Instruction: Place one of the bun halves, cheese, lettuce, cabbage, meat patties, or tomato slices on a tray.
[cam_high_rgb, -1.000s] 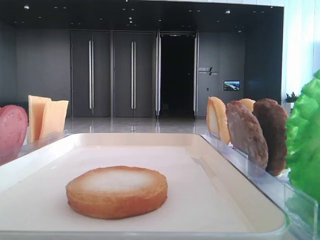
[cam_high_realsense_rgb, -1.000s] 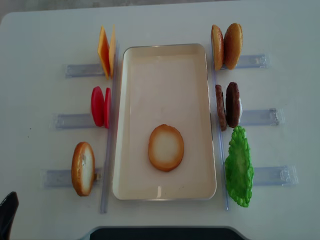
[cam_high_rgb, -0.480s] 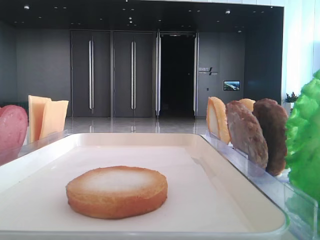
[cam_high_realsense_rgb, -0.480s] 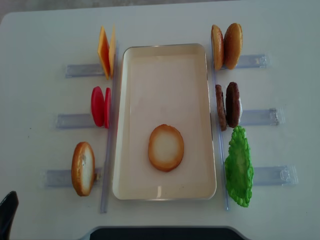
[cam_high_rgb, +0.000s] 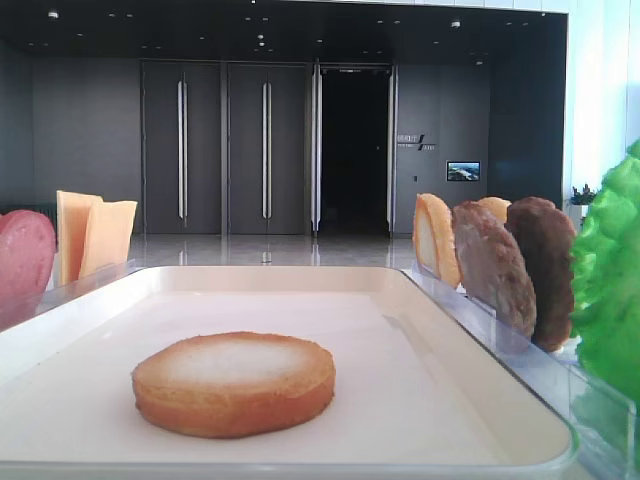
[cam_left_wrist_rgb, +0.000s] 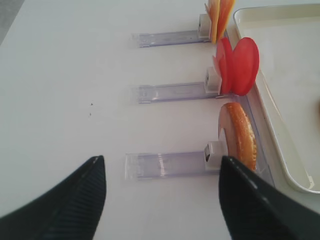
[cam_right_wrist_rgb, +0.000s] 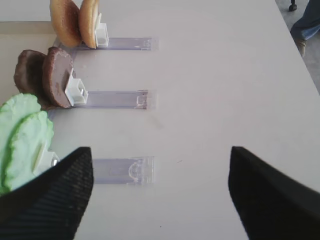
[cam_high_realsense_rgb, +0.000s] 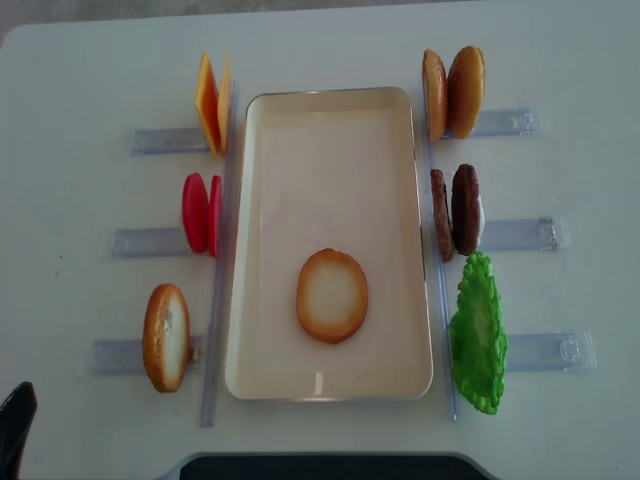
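Note:
One bun half (cam_high_realsense_rgb: 332, 295) lies flat, pale face up, in the near half of the cream tray (cam_high_realsense_rgb: 330, 98). On the left racks stand cheese (cam_high_realsense_rgb: 212, 103), tomato slices (cam_high_realsense_rgb: 201, 213) and another bun half (cam_high_realsense_rgb: 166, 337). On the right stand two bun halves (cam_high_realsense_rgb: 455, 92), meat patties (cam_high_realsense_rgb: 456, 210) and green lettuce (cam_high_realsense_rgb: 477, 333); I cannot tell a cabbage apart from it. My left gripper (cam_left_wrist_rgb: 161, 170) hangs open over bare table, left of the bun half (cam_left_wrist_rgb: 239, 135). My right gripper (cam_right_wrist_rgb: 160, 155) is open and empty, right of the lettuce (cam_right_wrist_rgb: 22, 140).
Clear plastic racks (cam_high_realsense_rgb: 160, 140) stick out on both sides of the tray, toward the table's edges. A finger (cam_high_realsense_rgb: 14, 425) of the left gripper shows at the near left corner. A dark base (cam_high_realsense_rgb: 320, 467) lies along the near table edge.

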